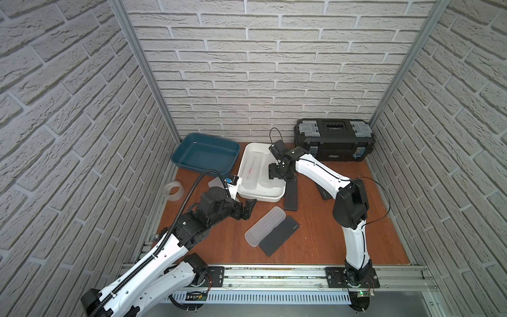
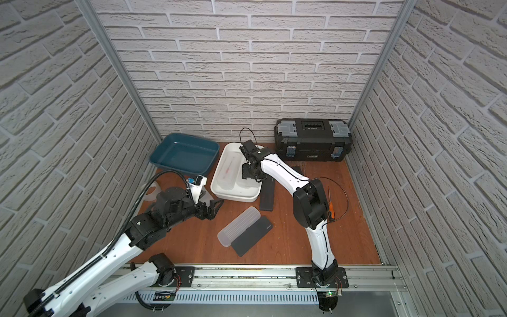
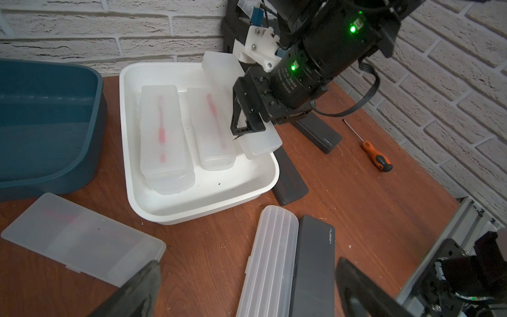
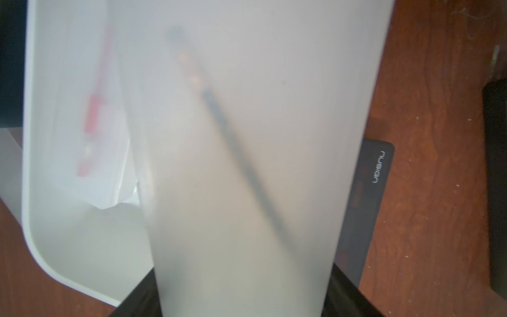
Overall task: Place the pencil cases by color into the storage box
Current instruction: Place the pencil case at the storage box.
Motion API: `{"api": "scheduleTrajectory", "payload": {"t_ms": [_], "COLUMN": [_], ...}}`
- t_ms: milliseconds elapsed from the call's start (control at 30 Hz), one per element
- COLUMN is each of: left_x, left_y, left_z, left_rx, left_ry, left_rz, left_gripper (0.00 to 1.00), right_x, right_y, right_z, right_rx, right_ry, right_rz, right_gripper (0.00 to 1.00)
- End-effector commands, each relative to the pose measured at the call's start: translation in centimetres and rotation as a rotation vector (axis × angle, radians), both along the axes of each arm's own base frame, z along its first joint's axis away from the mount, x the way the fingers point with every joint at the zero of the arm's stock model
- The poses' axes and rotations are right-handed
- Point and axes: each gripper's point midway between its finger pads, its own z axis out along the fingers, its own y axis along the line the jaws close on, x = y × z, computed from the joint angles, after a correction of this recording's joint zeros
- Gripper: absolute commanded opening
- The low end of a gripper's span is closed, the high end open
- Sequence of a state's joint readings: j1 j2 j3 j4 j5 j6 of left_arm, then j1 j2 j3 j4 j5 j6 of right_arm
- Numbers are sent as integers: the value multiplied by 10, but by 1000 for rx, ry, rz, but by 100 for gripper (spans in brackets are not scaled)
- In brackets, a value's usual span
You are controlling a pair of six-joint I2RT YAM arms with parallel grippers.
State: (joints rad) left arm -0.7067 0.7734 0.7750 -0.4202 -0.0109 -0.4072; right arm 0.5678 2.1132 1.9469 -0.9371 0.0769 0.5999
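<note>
My right gripper (image 3: 241, 129) is shut on a frosted white pencil case (image 4: 247, 164), holding it tilted over the right rim of the white storage box (image 1: 260, 198). Three frosted cases (image 3: 162, 137) lie in that box. On the table in front of it, a ribbed frosted case (image 1: 264, 226) lies beside a black case (image 1: 279, 236). Another black case (image 1: 291, 197) lies against the box's right side. A third (image 3: 321, 134) is under the right arm. My left gripper (image 1: 248, 208) hangs open and empty, left of the ribbed case. A flat frosted case (image 3: 82, 238) lies near it.
An empty teal box (image 1: 204, 155) stands at the back left, next to the white box. A clear tape roll (image 1: 174, 190) sits by the left wall. A black toolbox (image 1: 333, 140) fills the back right corner. An orange-handled screwdriver (image 2: 330, 205) lies beyond the right arm.
</note>
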Motion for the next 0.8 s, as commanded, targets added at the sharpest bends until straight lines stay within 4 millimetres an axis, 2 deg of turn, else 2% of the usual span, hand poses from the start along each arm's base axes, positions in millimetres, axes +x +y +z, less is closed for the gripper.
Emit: {"api": "scheduleTrajectory", "payload": {"t_ms": [0, 433, 767], "left_x": [1, 3, 3], "left_y": [1, -1, -1], "left_z": [0, -4, -7], "left_rx": [-16, -13, -8], "left_ry": [0, 8, 13], "left_rz": [9, 5, 3], "left_gripper": [98, 98, 98], "right_x": [13, 35, 47], "right_y": [27, 41, 33], "right_z": [19, -1, -5], "right_rx": [93, 79, 52], "right_ry": [-68, -69, -101], "right_rz": [-2, -6, -25], "right_gripper": [64, 65, 66]}}
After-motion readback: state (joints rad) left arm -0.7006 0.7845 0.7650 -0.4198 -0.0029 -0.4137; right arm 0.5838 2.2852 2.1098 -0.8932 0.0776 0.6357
